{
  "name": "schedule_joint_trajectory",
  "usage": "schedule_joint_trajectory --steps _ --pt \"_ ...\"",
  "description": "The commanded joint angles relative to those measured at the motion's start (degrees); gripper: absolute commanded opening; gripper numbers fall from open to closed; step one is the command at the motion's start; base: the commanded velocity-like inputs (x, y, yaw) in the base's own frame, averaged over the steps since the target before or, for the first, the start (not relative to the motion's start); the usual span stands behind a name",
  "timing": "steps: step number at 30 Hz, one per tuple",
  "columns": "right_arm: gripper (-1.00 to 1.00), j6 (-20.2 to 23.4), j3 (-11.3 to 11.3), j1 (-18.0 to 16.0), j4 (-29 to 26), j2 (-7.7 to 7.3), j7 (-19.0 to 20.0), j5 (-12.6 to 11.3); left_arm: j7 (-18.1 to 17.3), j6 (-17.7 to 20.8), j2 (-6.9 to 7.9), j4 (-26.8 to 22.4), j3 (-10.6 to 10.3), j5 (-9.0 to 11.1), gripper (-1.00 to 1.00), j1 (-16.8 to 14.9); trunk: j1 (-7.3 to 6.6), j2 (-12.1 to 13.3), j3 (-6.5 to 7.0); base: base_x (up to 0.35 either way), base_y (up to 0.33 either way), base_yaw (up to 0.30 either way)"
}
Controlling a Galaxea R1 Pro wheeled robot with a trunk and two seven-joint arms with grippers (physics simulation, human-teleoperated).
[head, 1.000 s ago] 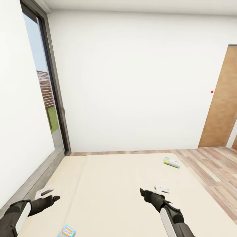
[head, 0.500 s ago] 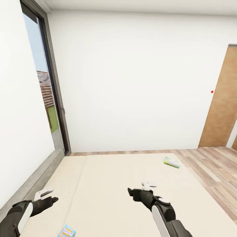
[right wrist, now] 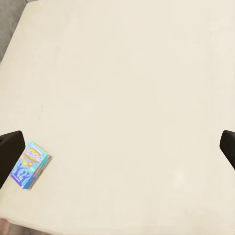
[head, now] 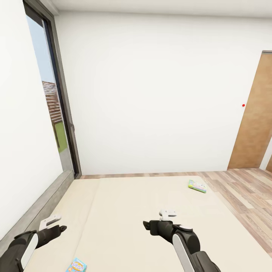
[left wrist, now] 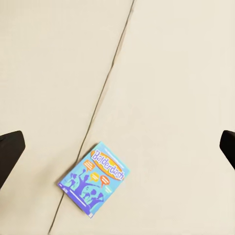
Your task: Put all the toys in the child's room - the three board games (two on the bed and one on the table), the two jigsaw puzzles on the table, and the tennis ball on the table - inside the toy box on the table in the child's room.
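Left tool (head: 53, 223) hangs spread and empty over the bed (head: 124, 204), near the blue board game (head: 76, 265) lying flat at the near edge; the right tool (head: 160, 221) is spread and empty too. I judge this box light, stiff and thin, so pinch it across one raised edge. Its cover reads clearly from the left wrist (left wrist: 93, 179), while the head view alone shows the second game (head: 197, 186) at the far right corner.

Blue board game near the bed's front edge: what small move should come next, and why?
Probably lower the left gripper toward the blue board game. The game lies flat on the bed between the open fingers in the left wrist view, not yet touched.
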Motion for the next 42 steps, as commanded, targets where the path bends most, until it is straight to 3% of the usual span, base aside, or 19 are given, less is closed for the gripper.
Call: schedule_joint_trajectory --steps 1,12,32,42 --pt "1.00 0.3 0.0 0.0 -0.1 0.00 -0.4 -0.4 -0.2 0.3 -0.05 0.0 0.2 0.2 1.00 0.0 0.02 0.0 -0.03 0.000 0.000 0.000" --pt "1.00 0.8 0.2 0.0 -0.6 0.06 -0.4 -0.5 -0.2 0.1 -0.91 0.3 0.1 0.1 1.00 0.0 0.02 0.0 -0.31 0.000 0.000 0.000" --pt "1.00 1.1 -0.3 -0.1 -0.5 0.06 -0.3 -0.5 -0.2 0.0 -1.20 0.3 -0.1 0.0 1.00 0.0 0.02 0.0 -2.06 0.000 0.000 -0.001" --pt "1.00 1.2 -0.6 -0.1 -0.5 0.05 -0.3 -0.6 -0.1 -0.4 -1.70 0.3 -2.3 0.0 1.00 0.0 0.02 0.0 -2.99 0.000 0.000 -0.046"
